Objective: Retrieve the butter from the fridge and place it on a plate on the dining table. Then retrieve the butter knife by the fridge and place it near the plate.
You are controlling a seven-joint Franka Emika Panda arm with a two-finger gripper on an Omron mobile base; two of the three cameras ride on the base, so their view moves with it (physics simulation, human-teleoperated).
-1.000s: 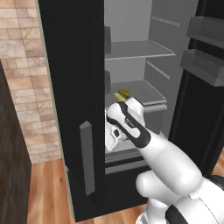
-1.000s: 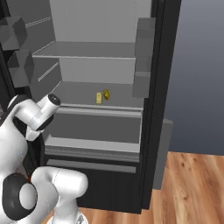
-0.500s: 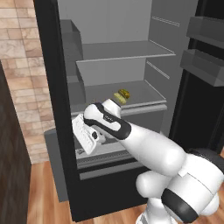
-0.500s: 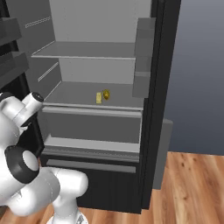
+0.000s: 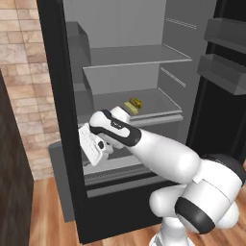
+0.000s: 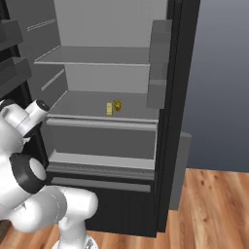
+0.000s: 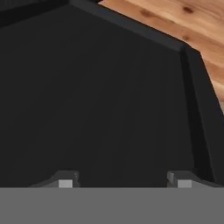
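Across both base views the fridge (image 5: 67, 120) stood with its doors swung wide, its black frame around a grey shelved inside and a lower drawer (image 6: 99, 141) beneath the shelves. Door bins (image 5: 226, 57) hung on the open right door, and more bins (image 6: 158, 63) on the other. Warm wooden floor (image 6: 209, 204) ran beneath, and a brick wall (image 5: 24, 72) rose to the left. The white arm (image 5: 158, 153) reached toward the fridge's left edge, its gripper (image 5: 93, 146) low beside the black frame. From the hand view the two fingertips (image 7: 65, 183) stood well apart with nothing between them, facing a dark panel. On the middle shelf lay the butter (image 6: 109, 109), pale yellow, just beside a darker golden-brown lump (image 6: 117, 105).
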